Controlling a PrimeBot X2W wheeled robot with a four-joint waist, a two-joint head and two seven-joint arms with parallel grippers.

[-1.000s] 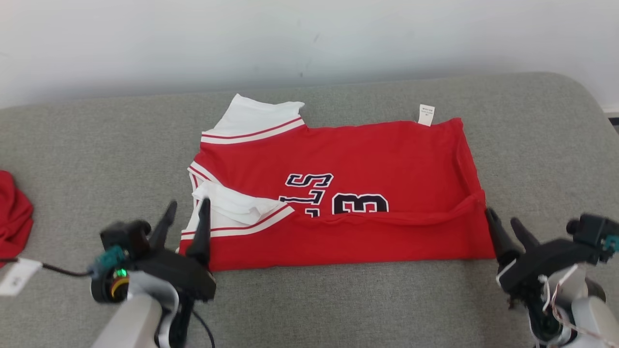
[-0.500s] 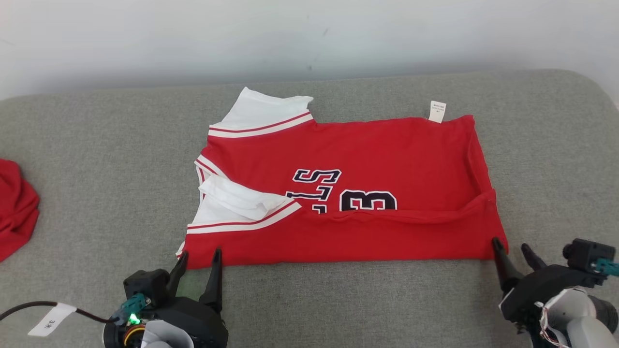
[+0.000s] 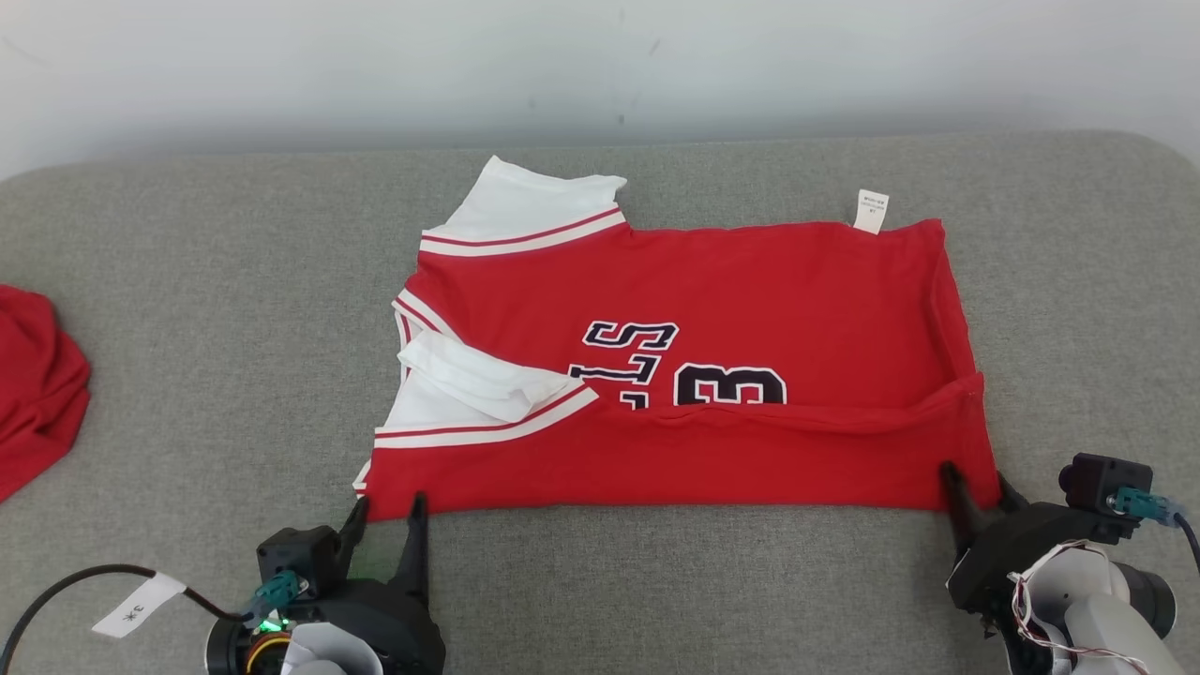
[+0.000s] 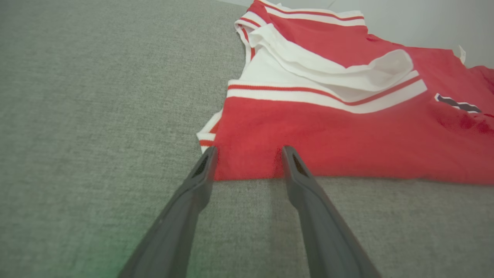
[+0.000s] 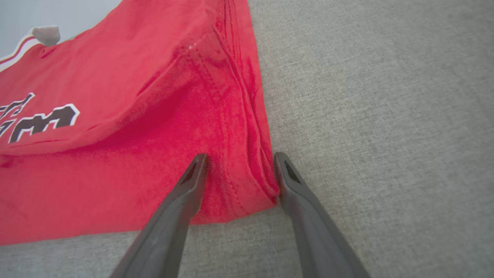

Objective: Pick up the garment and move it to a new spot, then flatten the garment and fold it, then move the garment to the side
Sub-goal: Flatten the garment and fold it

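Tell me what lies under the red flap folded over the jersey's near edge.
Black characters on the jersey: their tops show above the flap, their lower parts are covered. The rest is hidden.

A garment (image 3: 712,309) lies spread sideways across the middle of the surface (image 3: 187,281), its near strip folded back over itself. Both sleeves sit at its left end, one at the far corner and one lying on the body. The left pincer (image 3: 389,503) stands at the near left corner, the right pincer (image 3: 975,476) astride the near right corner. A bunched cloth (image 3: 37,375) lies at the far left edge. A wall (image 3: 562,66) rises behind.
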